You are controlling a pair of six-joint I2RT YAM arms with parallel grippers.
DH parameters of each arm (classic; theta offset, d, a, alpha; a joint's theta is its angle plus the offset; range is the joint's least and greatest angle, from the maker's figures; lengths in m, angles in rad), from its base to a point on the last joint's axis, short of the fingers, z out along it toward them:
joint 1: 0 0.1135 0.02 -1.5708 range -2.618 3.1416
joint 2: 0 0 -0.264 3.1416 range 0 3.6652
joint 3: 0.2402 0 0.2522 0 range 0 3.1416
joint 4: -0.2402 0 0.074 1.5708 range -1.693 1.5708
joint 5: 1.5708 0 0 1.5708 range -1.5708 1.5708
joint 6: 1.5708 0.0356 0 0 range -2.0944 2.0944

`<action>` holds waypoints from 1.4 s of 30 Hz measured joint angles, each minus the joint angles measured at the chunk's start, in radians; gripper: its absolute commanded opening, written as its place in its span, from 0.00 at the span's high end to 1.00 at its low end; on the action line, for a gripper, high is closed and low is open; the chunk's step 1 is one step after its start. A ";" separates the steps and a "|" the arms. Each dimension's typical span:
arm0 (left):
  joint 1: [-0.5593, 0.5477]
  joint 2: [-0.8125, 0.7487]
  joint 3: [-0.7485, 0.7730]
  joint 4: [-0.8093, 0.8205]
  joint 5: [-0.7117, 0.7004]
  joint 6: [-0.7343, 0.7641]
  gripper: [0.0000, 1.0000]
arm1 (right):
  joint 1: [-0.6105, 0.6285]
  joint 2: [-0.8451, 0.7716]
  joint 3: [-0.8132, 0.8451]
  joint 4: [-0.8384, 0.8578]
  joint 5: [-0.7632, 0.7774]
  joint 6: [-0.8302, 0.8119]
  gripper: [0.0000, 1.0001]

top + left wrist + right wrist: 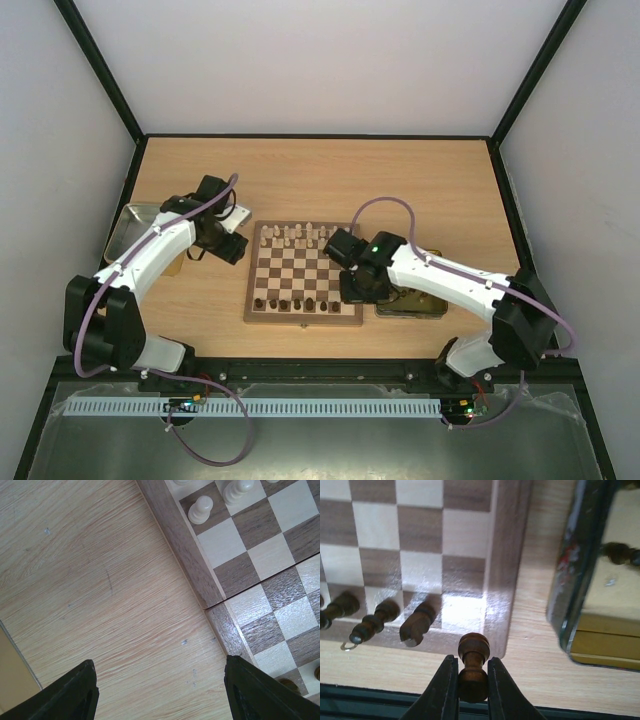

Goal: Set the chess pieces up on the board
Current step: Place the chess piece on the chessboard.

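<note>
Metal tray (pixel 128 222) sits at the table's (pixel 420 180) far left. Beside it the left gripper (pixel 160 695) hangs over bare wood just off the board's (pixel 305 272) left border, its fingers (pixel 75 692) spread wide and grasping nothing. Cream chessmen (pixel 295 235) line the board's far rows and dark chessmen (pixel 295 303) its near row. At the near right corner, the right gripper (pixel 472 680) is clenched on a dark rook (pixel 473 662), whose base is over the border. Just right of the board lies a gold tin (pixel 590 580) with a dark piece (pixel 620 553) inside.
</note>
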 measured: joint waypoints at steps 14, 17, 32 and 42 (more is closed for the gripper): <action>0.000 0.000 0.000 0.003 -0.008 -0.003 0.31 | 0.057 0.067 -0.031 0.053 -0.048 0.037 0.89; 0.000 0.000 0.000 0.004 -0.008 -0.003 0.31 | 0.057 0.082 -0.031 0.060 -0.048 0.037 0.89; 0.000 0.000 0.000 0.004 -0.011 -0.004 0.31 | 0.057 0.150 -0.030 0.080 -0.047 0.034 0.85; 0.000 0.000 0.000 0.007 -0.011 -0.005 0.31 | 0.057 0.164 -0.013 0.082 -0.045 0.031 0.84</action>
